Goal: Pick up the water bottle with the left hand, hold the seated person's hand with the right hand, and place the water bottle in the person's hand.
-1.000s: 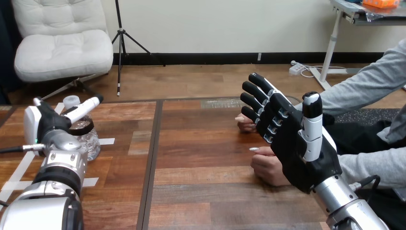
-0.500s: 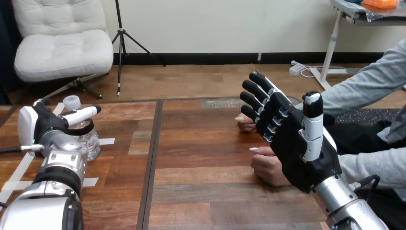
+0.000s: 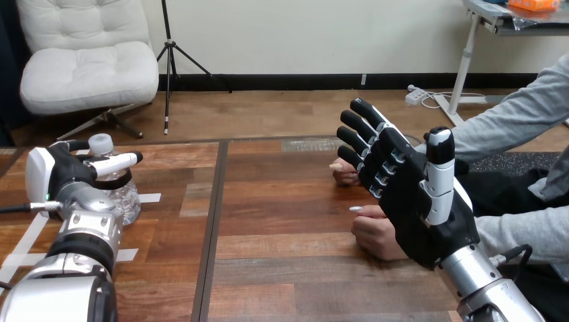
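A clear water bottle [image 3: 125,198] with a white cap [image 3: 100,142] stands upright at the table's left. My left hand [image 3: 62,176] is wrapped round its upper part. The thumb [image 3: 115,163] lies across the front and curled fingers [image 3: 75,145] reach round behind the neck. My right hand [image 3: 417,201] is raised at the right, open, with straight fingers spread and pointing up-left. Behind it the person's two hands rest on the table as loose fists, the far one [image 3: 343,176] and the near one [image 3: 374,232]. I cannot tell whether my right hand touches them.
White tape strips [image 3: 150,198] lie on the wooden table [image 3: 282,268] around the bottle. A dark seam [image 3: 215,221] runs front to back left of centre. The person's grey sleeves [image 3: 510,127] come in from the right edge.
My left hand's thumb came down across the bottle's front and its fingers curled round behind the neck. My right hand and the person's hands stayed still.
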Tool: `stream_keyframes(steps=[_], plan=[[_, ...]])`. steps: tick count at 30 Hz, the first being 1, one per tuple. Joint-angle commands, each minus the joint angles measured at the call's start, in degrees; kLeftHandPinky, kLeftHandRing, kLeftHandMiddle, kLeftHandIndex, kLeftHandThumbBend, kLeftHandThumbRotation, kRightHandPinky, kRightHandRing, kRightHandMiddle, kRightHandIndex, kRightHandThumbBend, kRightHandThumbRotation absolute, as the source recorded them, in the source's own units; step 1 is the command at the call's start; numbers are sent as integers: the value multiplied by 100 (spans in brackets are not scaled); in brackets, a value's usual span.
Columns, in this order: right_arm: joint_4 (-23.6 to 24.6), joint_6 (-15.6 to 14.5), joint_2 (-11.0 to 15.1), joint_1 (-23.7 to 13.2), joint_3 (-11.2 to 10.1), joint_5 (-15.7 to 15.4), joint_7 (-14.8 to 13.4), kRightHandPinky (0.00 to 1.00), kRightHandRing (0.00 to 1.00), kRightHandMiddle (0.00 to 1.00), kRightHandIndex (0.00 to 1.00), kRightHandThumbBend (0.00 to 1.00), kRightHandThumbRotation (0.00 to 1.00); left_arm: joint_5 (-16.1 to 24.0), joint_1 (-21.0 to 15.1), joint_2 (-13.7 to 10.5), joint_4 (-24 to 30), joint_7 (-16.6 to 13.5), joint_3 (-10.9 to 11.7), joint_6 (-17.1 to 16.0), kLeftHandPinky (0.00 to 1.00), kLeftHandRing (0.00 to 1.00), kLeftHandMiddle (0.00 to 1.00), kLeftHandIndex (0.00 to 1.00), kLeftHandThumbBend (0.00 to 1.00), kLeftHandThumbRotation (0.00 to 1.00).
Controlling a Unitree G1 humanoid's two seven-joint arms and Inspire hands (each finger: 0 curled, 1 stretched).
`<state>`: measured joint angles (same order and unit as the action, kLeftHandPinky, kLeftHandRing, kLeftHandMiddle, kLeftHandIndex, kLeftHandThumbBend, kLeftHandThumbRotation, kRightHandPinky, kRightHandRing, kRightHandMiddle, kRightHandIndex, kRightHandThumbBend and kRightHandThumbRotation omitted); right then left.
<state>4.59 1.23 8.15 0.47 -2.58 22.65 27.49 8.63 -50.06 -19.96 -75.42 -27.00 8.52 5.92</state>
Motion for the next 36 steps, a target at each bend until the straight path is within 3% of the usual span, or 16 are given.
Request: stream_keyframes(steps=[1, 17, 24, 36], plan=[[367, 153, -50, -179, -63, 132, 28, 100, 98, 97, 96, 97, 100, 156, -485, -143, 49, -12, -175, -118, 48, 58, 60, 52, 88, 0], [426, 118, -56, -184, -50, 105, -34, 100, 98, 97, 96, 98, 100, 223, -490, -172, 41, 43, -248, -65, 51, 61, 62, 50, 84, 0], [455, 89, -61, -185, -44, 95, -68, 100, 98, 97, 96, 98, 100, 168, -512, -162, 58, 64, -192, -9, 42, 50, 54, 50, 84, 0], [423, 137, -46, -181, -62, 97, -16, 100, 98, 97, 96, 97, 100, 91, -456, -177, 80, 146, -119, -134, 38, 45, 51, 50, 85, 0]])
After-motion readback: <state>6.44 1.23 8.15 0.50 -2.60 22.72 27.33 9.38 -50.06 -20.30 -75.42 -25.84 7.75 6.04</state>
